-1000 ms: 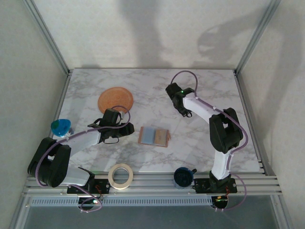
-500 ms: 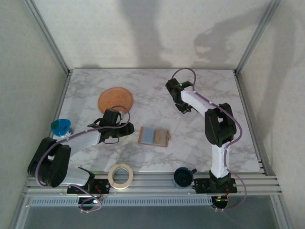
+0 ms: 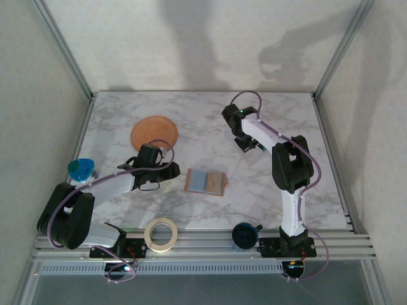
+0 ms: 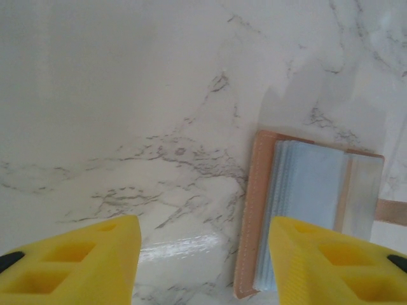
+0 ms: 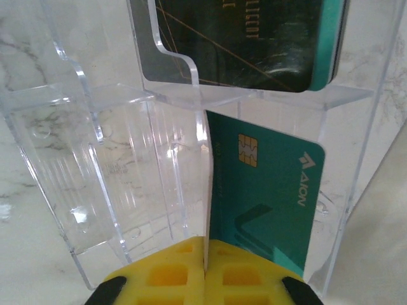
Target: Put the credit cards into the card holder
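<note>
Judging by the grip, I was mid-pick: right gripper (image 5: 205, 254) clamped the near edge of the teal credit card (image 5: 267, 190) in the clear acrylic stand (image 5: 95, 159), dark card (image 5: 248, 44) slotted beyond. Left gripper (image 4: 200, 235) was part open, open card holder (image 4: 248, 210) just ahead-right. Next, probably: lift clear, carry over.

overhead wide; wrists close; left shares card holder (image 3: 217, 183)

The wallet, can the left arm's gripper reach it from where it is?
Probably yes. The left gripper is open, low over the marble table, and the wallet lies flat just ahead, toward its right finger, with nothing between them.
</note>
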